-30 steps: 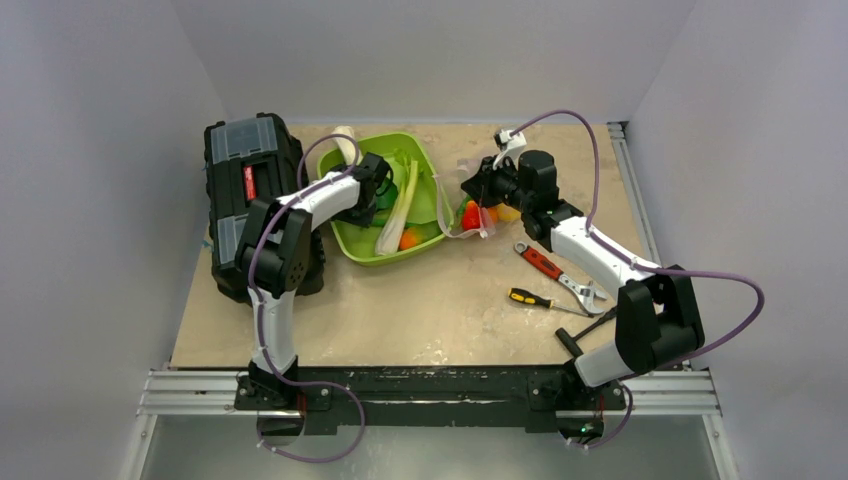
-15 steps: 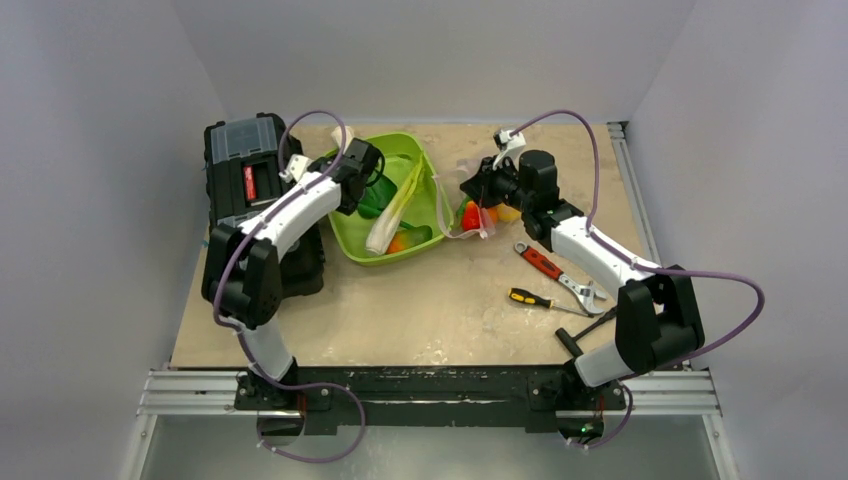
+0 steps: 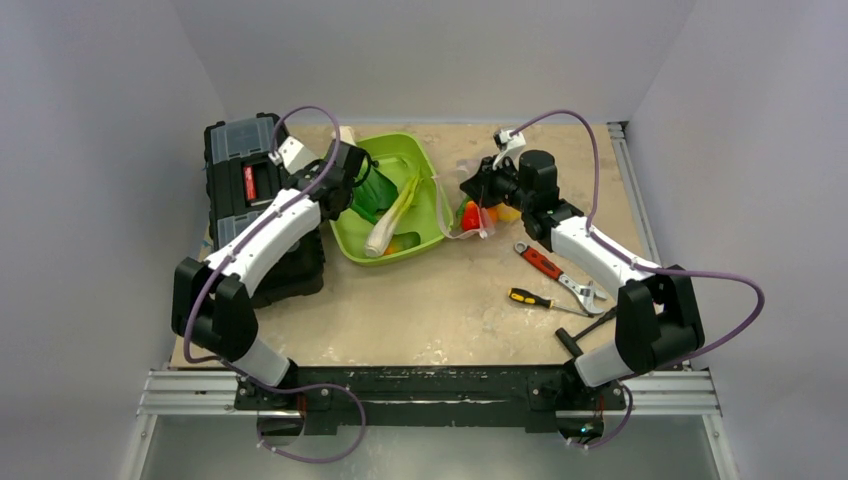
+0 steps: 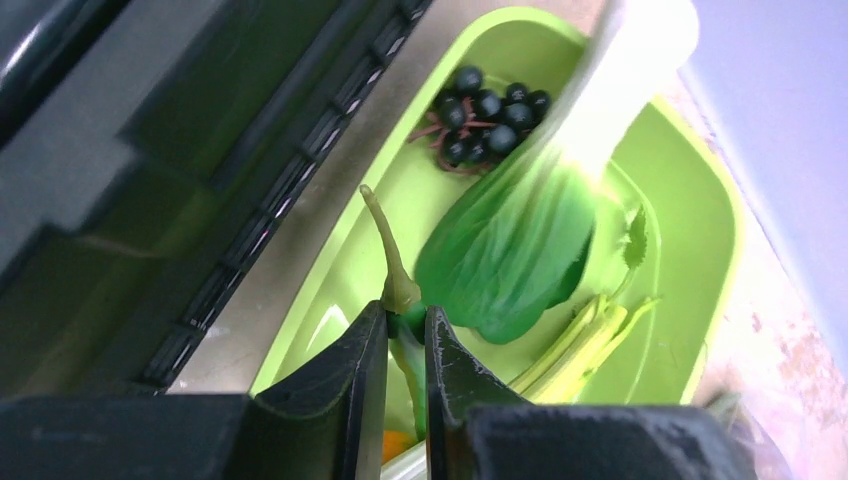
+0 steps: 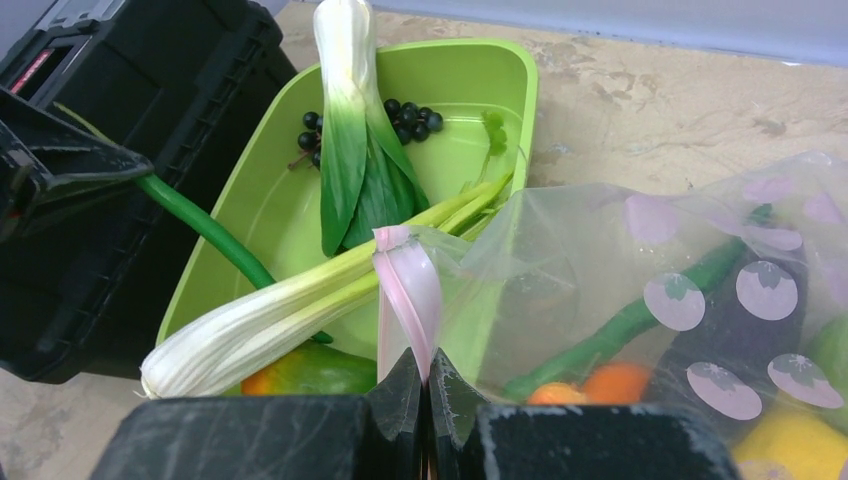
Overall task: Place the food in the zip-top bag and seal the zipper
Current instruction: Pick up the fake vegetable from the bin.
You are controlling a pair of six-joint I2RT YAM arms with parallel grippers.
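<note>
My left gripper [image 4: 405, 318] is shut on the stem end of a long green vegetable [image 4: 399, 292] and holds it over the left side of the green tray [image 3: 425, 160]. The right wrist view shows that vegetable [image 5: 205, 232] slanting from the gripper down into the tray. My right gripper [image 5: 424, 360] is shut on the pale pink zipper [image 5: 408, 285] of the clear zip-top bag [image 5: 640, 260], holding its edge up beside the tray's right rim. Inside the bag lie a green piece, orange pieces, a dark purple piece and a yellow one.
The tray holds a bok choy [image 4: 510, 250], black grapes [image 4: 490, 110], a pale celery stalk [image 5: 300, 300] and an orange-green piece [image 5: 300, 370]. A black toolbox [image 3: 245, 190] stands left of the tray. A red-handled wrench [image 3: 555, 270] and a yellow screwdriver [image 3: 535, 298] lie at the right.
My left arm has swung its elbow out to the left and drawn the gripper back up-left with the green vegetable. The right arm and the bag have not moved.
</note>
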